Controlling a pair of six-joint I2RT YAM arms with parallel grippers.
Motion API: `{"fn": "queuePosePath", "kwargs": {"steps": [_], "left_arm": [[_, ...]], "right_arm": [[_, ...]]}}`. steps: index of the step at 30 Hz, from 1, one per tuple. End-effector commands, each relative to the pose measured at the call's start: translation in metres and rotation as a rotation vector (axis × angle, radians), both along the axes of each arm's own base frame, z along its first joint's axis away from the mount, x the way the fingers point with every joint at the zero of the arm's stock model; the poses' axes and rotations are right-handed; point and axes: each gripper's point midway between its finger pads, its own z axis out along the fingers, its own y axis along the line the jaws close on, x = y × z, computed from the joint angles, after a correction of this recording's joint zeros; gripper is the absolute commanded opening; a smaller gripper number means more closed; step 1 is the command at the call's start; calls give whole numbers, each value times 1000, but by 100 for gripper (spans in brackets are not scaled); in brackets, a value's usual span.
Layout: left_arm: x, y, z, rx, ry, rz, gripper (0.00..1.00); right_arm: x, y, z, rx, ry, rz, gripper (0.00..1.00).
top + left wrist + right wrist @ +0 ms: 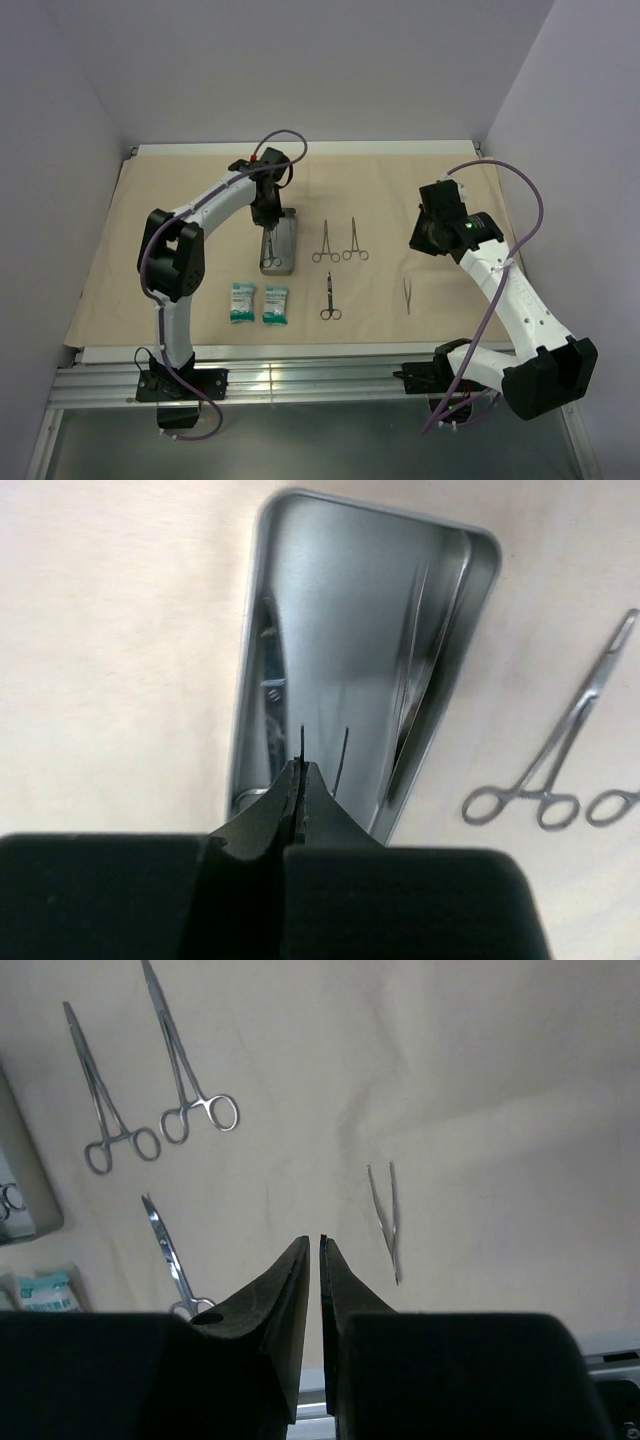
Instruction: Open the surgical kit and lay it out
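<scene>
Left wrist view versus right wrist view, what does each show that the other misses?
Only the left wrist view shows most of the tray and the left end effector, closed above it. Only the right wrist view shows the tweezers, the scissors, a teal packet and the right end effector. Both show the two ring-handled forceps on the tan drape, plus a tray corner.

soft, even light from overhead fills the top view, leaving only faint shadows beside the arms on the tan wrap (400, 200). in the left wrist view the metal tray (350, 630) shows streaky glare and dark reflections. in both wrist views the black jaws at the bottom are underexposed and slightly blurred.
</scene>
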Motion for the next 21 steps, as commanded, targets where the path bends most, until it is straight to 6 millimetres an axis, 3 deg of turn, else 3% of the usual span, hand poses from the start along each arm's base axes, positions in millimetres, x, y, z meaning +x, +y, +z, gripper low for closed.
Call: {"fn": "queuePosePath", "kwargs": {"steps": [1,4,8,11,13,15,19,21], "left_arm": [[8,11,56,16,-123,6,0],[6,8,68,-17,-137,5,0],[-3,-19,86,-120,-158,-39,0],[-21,-63,89,-221,-139,-85,0],[-41,-104,86,-301,-110,-149,0],[-63,-139,76,-354,-56,-182,0],[-90,-192,48,-406,46,-227,0],[-101,-216,48,-429,52,-257,0]], "right_arm": [[-2,4,24,45,-67,-6,17],[-6,4,27,58,-74,-7,17],[-9,5,35,75,-89,-7,17],[-14,6,37,98,-103,-20,17],[-18,7,40,123,-124,-27,17],[-22,7,36,138,-128,-31,17],[-32,3,35,154,-151,-59,17],[-35,1,38,155,-167,-69,17]]}}
